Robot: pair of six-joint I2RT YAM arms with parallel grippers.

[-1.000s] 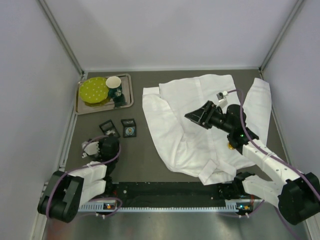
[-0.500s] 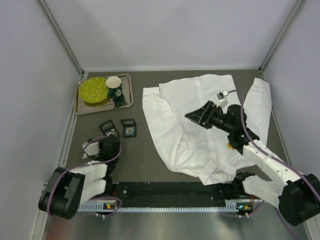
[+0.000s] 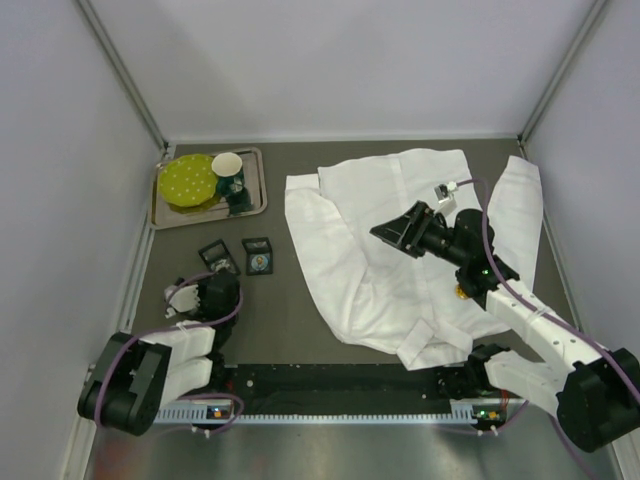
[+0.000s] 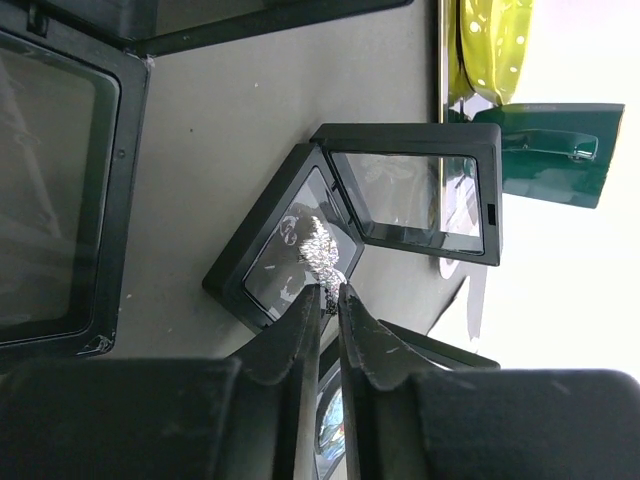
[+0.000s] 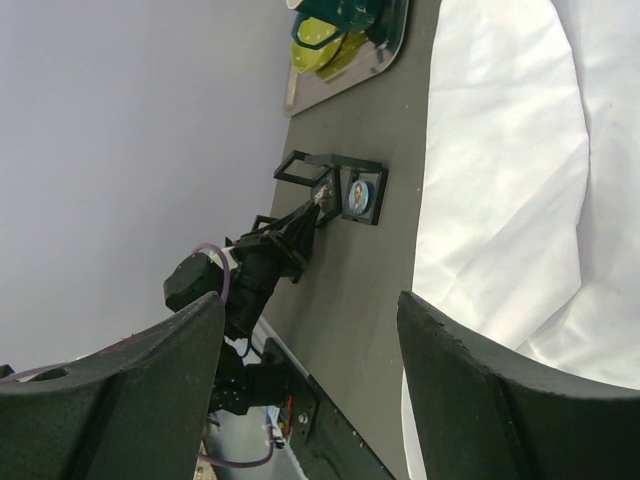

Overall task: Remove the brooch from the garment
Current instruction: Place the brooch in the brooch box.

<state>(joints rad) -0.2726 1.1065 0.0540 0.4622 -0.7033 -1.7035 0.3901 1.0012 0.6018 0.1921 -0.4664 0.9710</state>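
The garment (image 3: 400, 260) is a large white shirt spread over the right half of the table, also seen in the right wrist view (image 5: 510, 180). The brooch (image 4: 318, 250), a small silver sparkling piece, lies on the film of an open black display box (image 4: 262, 268). My left gripper (image 4: 329, 291) points at that box with only a narrow gap between its fingers, its tips at the brooch's lower end. In the top view my left gripper (image 3: 214, 272) sits low at the left by the box (image 3: 217, 257). Above the shirt my right gripper (image 3: 387, 232) hovers wide open and holds nothing.
A second black box (image 3: 259, 255) with a blue round piece stands beside the open one. At the back left, a metal tray (image 3: 256, 205) carries a yellow-green plate (image 3: 188, 180), a cup (image 3: 228, 164) and a dark green item. Grey walls close in the table.
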